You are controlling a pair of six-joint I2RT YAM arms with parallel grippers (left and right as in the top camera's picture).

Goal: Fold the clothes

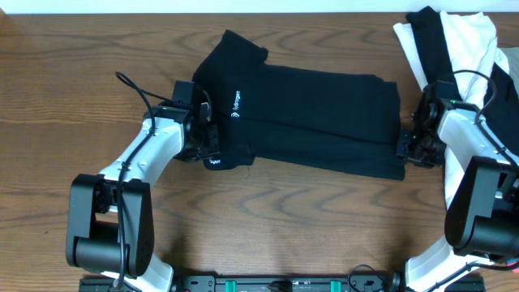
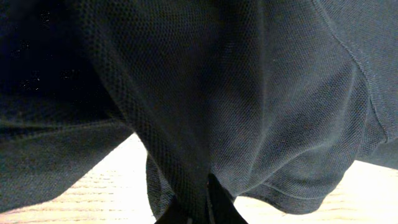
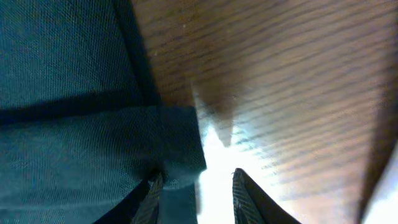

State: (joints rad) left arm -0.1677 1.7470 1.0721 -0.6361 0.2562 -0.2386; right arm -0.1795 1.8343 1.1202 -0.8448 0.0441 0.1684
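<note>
The wooden surface (image 1: 284, 219) is brown with a broad, wavy grain, and it carries everything here. One black shirt (image 1: 316, 113) lies across its middle, folded into a long rectangle of soft, fine-knit mesh with a small white logo (image 1: 236, 104) near its left end. A second lot, a heap (image 1: 454, 36) of black and white garments, sits crumpled at the far right corner, close beside the shirt. There are two arms. The left tool (image 1: 209, 152) is clenched on the shirt's near left edge, cloth draping over it. The right tool (image 1: 405, 148) stands released at the shirt's near right corner, its fingers (image 3: 245, 193) apart.
</note>
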